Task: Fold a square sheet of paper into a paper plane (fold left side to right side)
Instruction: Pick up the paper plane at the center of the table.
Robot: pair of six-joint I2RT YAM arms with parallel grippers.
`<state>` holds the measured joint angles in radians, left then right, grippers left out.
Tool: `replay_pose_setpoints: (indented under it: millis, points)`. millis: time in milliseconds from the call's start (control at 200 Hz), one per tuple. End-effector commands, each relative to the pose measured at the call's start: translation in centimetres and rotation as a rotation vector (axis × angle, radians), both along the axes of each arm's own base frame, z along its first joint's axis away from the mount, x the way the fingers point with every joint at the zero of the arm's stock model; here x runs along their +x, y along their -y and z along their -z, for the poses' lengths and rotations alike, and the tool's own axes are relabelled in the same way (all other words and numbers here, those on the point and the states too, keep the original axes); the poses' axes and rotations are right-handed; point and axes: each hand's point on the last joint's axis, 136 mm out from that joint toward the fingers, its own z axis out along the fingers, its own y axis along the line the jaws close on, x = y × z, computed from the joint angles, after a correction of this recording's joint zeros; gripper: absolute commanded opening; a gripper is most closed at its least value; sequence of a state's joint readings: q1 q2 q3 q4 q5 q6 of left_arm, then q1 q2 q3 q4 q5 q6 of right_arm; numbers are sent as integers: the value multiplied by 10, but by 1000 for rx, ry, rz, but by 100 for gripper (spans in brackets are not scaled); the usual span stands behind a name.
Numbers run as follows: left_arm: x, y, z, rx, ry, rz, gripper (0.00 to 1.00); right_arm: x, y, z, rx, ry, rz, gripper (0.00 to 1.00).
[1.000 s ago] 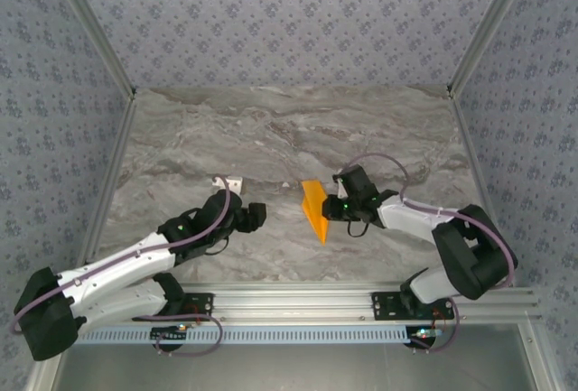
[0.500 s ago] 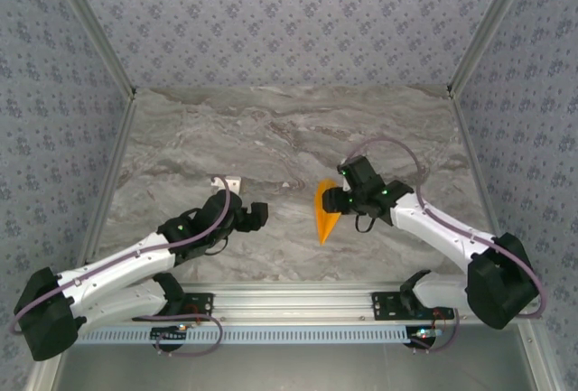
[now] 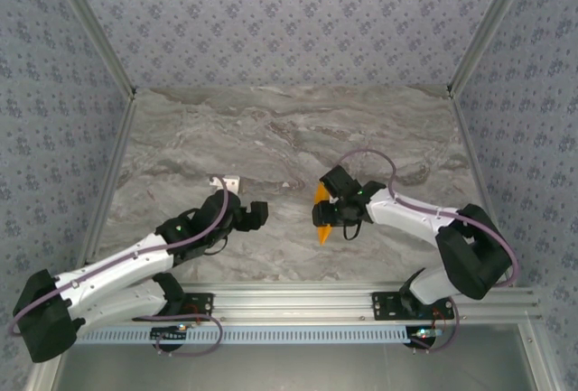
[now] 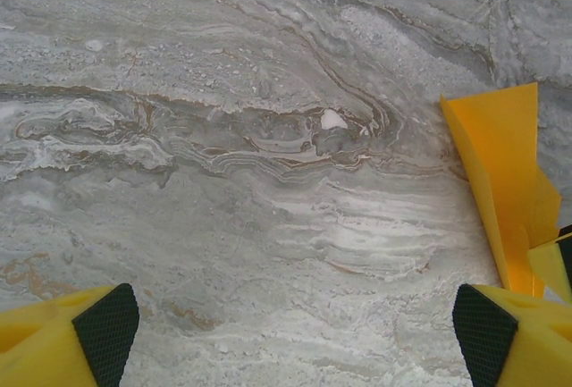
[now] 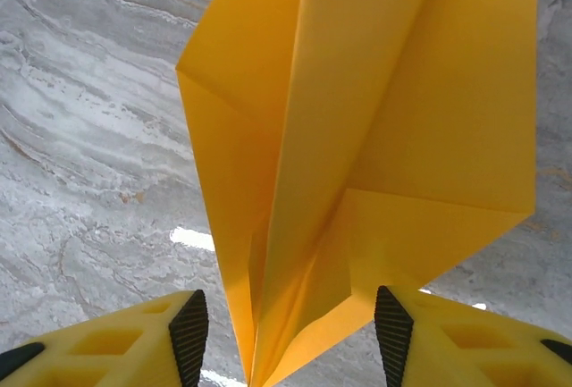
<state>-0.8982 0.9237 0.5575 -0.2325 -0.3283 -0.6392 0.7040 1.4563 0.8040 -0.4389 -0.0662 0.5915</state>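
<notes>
Left gripper: fingers wide apart, nothing held; plane at its 3 o'clock. Right gripper: fingers half open astride plane's narrow end (not pinching it).

The paper plane is orange-yellow, the table veined grey marble, the walls grey-blue, flower-patterned.

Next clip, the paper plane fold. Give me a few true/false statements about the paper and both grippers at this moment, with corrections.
1. The left gripper is open, with bare table between its fingers. True.
2. The narrow end of the paper plane lies between the parted fingers of the right gripper. True.
3. The paper plane is a flat, unfolded square. False: it is creased and folded to a point.
4. The left gripper holds the paper plane. False: it holds nothing; the plane lies off to its side.
</notes>
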Motion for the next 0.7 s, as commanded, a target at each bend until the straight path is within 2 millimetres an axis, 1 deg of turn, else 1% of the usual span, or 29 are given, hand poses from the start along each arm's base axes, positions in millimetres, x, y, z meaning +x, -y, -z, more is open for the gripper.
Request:
replay_pose_setpoints:
  millis: [0, 60, 250, 330, 390, 485, 515, 560, 620, 650, 695]
  points:
    - [5, -2, -12, -25, 33, -24, 94, 6, -6, -1, -2, 1, 14, 53]
    - [5, -2, -12, -24, 32, -23, 94, 7, -7, 1, -13, -5, 12, 50]
    - [4, -5, -13, -25, 33, -28, 94, 10, -2, 11, -64, -14, 21, 40]
    - [3, -5, -15, -27, 36, -30, 94, 12, -5, 15, -61, -16, 20, 36]
    - [3, -6, -15, -26, 37, -31, 94, 12, -7, 20, -59, -24, 17, 35]
    - [2, -8, -15, -23, 37, -32, 94, 16, -10, 26, -64, -34, 9, 28]
    - [2, -8, -15, -21, 36, -32, 94, 18, -11, 26, -66, -33, 5, 24]
    - [1, -9, -15, -19, 36, -31, 95, 22, -12, 24, -66, -31, 1, 16]
    - [0, -10, -16, -16, 36, -26, 98, 33, -11, 15, -68, -19, -4, 6]
    - [0, -10, -18, -17, 39, -22, 98, 38, -9, 11, -73, -15, -7, 4]
    - [-2, -6, -19, -16, 40, 8, 98, 50, -7, 2, -74, -2, -9, 3]
